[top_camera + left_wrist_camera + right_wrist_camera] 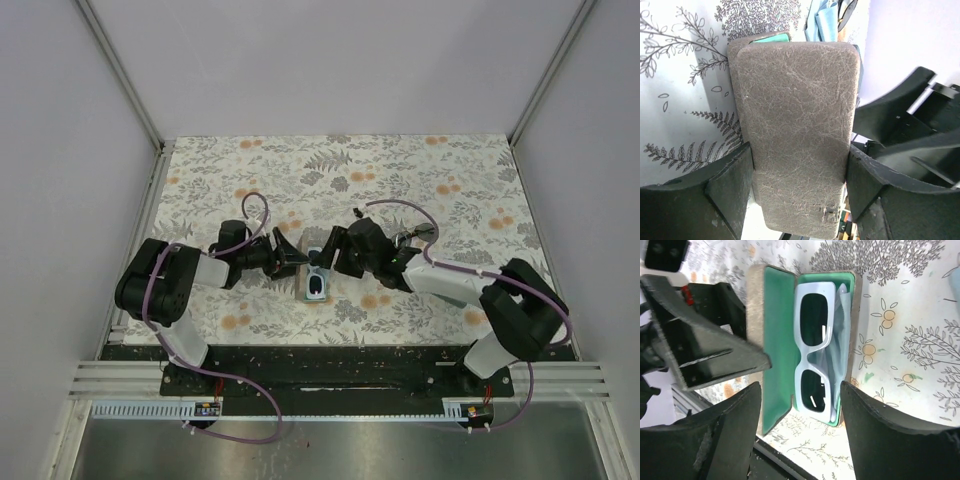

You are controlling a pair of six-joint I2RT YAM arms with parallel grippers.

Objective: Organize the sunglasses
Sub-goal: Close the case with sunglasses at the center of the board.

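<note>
Sunglasses with the chunky white frame lie lenses-up inside the open hard case, on its green lining, with something thin and pale partly under them, maybe a cleaning cloth. The case rests on the flowered table between the two arms. The left gripper has its fingers against both long edges of the raised lid, so it appears to clamp the lid and hold it up. The right gripper hangs above the case with its jaws spread wide and nothing between them. The pair is probably light and rigid. The plastic is smooth and can slip, and the dark lenses will scratch or smear easily, so a hold across the thick frame near the bridge seems safest, never on the lenses or the folded temples. The case shell looks stiff, and its lid may snap down if released.
</note>
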